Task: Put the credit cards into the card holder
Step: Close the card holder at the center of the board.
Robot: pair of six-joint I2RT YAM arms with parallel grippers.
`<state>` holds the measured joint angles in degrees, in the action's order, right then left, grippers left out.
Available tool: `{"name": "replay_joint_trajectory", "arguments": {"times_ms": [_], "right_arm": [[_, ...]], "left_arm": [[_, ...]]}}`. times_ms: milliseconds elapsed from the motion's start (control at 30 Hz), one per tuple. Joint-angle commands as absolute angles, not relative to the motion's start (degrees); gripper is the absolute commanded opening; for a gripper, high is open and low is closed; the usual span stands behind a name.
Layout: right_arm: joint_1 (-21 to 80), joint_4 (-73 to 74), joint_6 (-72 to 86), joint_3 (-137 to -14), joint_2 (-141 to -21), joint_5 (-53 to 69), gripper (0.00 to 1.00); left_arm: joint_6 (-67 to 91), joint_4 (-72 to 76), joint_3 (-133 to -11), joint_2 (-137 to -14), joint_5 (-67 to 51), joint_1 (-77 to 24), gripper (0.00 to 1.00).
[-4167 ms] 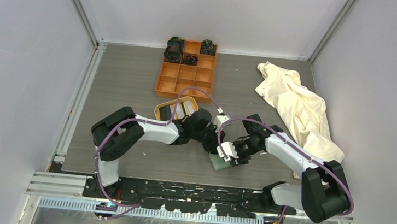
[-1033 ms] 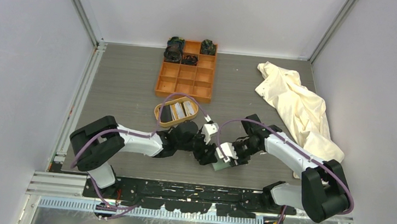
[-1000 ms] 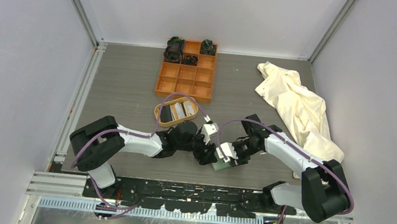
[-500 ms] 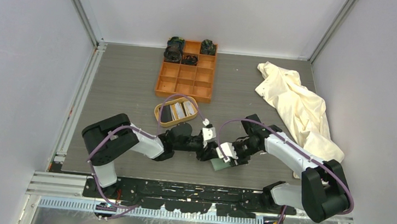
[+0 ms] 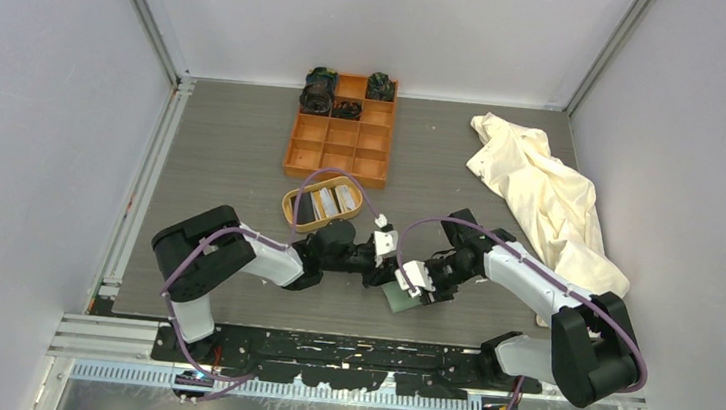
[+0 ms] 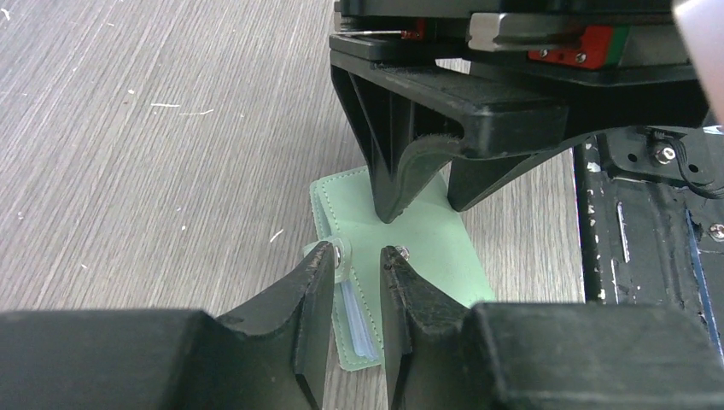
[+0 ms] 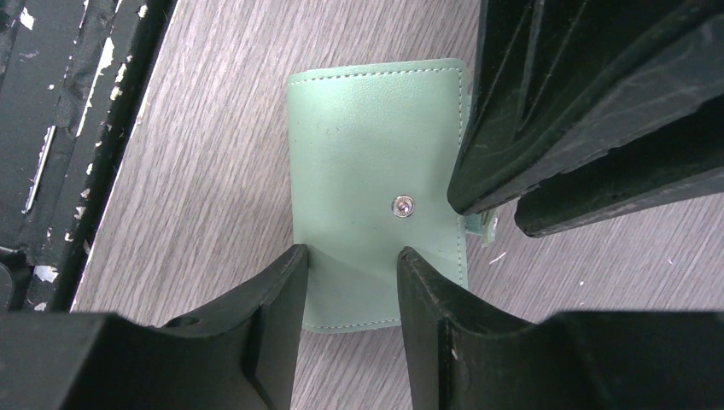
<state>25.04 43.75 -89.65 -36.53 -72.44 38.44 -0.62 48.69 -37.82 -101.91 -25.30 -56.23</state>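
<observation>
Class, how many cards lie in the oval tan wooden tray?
At least 4, side by side in the oval tan wooden tray: a dark card on the left, white cards in the middle, a pale card on the right. Others may lie hidden beneath.

Sage-green holder lies flat on table, folded shut, snap stud up. Pale blue layers show at its side. Cards, white and dark, lie in tray.

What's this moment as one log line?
card holder folded shut | left gripper slightly open at strap tab | right gripper open, touching it
</observation>
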Motion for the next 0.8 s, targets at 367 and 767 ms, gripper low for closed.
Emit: {"name": "replay_joint_trajectory", "arguments": {"times_ms": [367,767], "right_arm": [[25.4,45.4,-89.0,-37.4,-73.3,37.4,0.47],[25.4,45.6,-89.0,-37.4,-73.4,37.4,0.47]], "left_arm": [[-2.0,46.5,-40.7,-102.4,-25.7,-55.9,0.18],[-0.9,45.9,-41.3,-102.8,-25.7,-55.7,0.17]]}}
